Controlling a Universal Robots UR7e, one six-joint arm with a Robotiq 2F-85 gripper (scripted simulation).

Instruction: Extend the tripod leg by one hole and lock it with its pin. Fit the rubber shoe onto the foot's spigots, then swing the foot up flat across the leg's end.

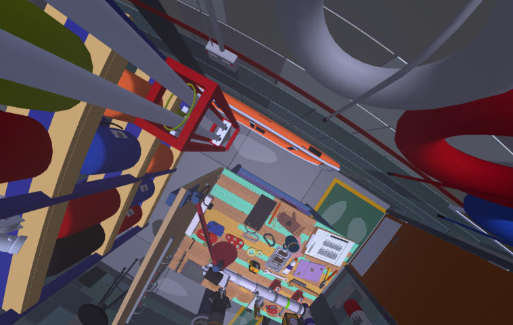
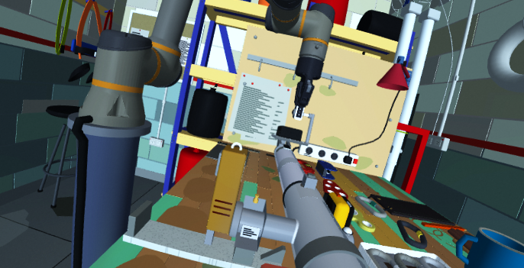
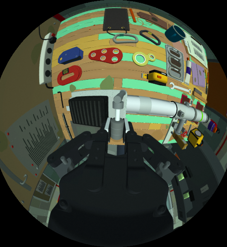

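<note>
The foot's grey handle [image 3: 116, 129] sits between the closed fingers of my gripper [image 3: 116, 136], which grips it above the leg's end [image 2: 300, 113]. From the handle a thin bar [image 2: 311, 128] runs down to the hinge at the tip of the tripod leg [image 3: 160, 108]. The black ribbed rubber shoe [image 3: 88, 111] sits on the foot plate beside the leg's end, seen from the side as a black block [image 2: 289, 131]. The leg is a pale tube lying along the bench, with a pin [image 3: 180, 114] standing at its collar. I cannot tell from here how the pin sits in its hole.
The pegboard back wall [image 2: 336, 99] stands just behind the gripper, with a power strip [image 2: 328, 152] at its foot. A red plate [image 3: 106, 54], blue block [image 3: 70, 55], red strap [image 3: 69, 74], yellow tape measure [image 3: 158, 77] and carabiners lie on the bench beyond the leg.
</note>
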